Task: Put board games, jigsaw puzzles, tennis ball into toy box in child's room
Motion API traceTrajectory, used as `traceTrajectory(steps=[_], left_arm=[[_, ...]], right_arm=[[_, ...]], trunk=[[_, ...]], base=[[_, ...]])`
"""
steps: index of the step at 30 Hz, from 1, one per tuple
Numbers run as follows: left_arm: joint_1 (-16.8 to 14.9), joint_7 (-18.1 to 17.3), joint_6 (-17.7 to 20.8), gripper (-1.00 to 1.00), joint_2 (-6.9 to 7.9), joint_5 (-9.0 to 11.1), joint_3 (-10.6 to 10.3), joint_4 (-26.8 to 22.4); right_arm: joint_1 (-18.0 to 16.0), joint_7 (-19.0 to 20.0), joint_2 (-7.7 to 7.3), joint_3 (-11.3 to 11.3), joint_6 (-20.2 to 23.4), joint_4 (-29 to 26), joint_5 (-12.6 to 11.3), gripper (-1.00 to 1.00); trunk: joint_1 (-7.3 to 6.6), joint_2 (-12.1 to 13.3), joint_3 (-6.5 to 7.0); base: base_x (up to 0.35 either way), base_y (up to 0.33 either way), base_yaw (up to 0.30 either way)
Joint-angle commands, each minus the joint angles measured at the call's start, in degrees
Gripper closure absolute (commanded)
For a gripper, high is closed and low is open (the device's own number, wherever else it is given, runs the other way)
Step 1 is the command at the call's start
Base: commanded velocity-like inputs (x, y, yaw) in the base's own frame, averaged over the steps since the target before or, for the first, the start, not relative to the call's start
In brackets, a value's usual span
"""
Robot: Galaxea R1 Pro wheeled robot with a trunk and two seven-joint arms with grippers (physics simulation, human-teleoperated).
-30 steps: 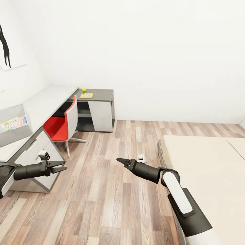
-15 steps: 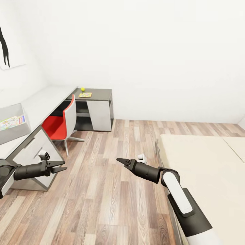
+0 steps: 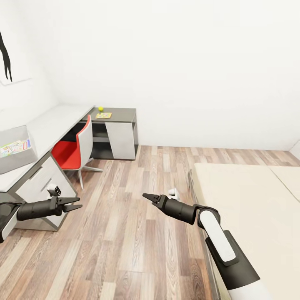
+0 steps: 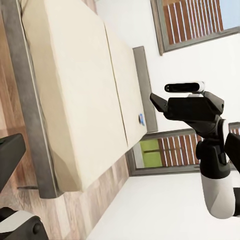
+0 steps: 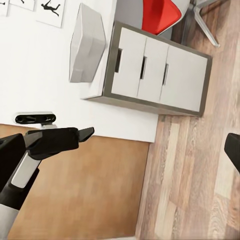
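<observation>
Room, robot in transit between bed [image 3: 250, 208] and bench [image 3: 54, 125], both arms held out over bare wood floor [image 3: 125, 233]. Left pincer [image 3: 71, 204]: fingers wide open, carrying nothing. Right pincer [image 3: 149, 197]: fingers wide open, carrying nothing. Toy box [image 3: 14, 148]: near end of bench, one multicoloured board game [image 3: 14, 148] lying inside. Tennis ball [image 3: 100, 109] and one jigsaw puzzle [image 3: 103, 115]: far dark end of bench, just beside each other, beyond the red chair [image 3: 77, 148]. Small blue item [image 4: 141, 119] near the head of the bed, too small to identify. Step judged: travel to fetch a further toy. Next move calls for steering toward one target and bringing an open pincer over it
</observation>
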Motion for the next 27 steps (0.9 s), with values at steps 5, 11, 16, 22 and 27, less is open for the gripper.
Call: traceTrajectory(steps=[5,11,16,22,27], left_arm=[[0.0,-0.2,0.6,-1.0,0.06,0.1,-0.2,0.0],[0.0,-0.2,0.6,-1.0,0.03,0.1,-0.2,0.0],[0.0,-0.2,0.6,-1.0,0.02,0.1,-0.2,0.0],[0.0,-0.2,0.6,-1.0,0.03,0.1,-0.2,0.0],[0.0,-0.2,0.6,-1.0,0.03,0.1,-0.2,0.0]], right_arm=[[0.0,0.4,0.02,-0.1,0.2,0.0,0.5,-1.0],[0.0,0.4,0.04,-0.1,0.2,0.0,0.5,-1.0],[0.0,0.4,0.03,-0.1,0.2,0.0,0.5,-1.0],[0.0,0.4,0.04,-0.1,0.2,0.0,0.5,-1.0],[0.0,0.4,0.03,-0.1,0.2,0.0,0.5,-1.0]], trunk=[[0.02,-0.1,-0.1],[0.02,-0.1,0.04],[0.02,-0.1,0.12],[0.02,-0.1,0.14],[0.02,-0.1,0.24]], base=[[-0.039,-0.029,-0.001],[-0.095,-0.008,-0.061],[-0.065,-0.002,-0.042],[-0.017,0.0,-0.012],[-0.004,0.0,-0.063]])
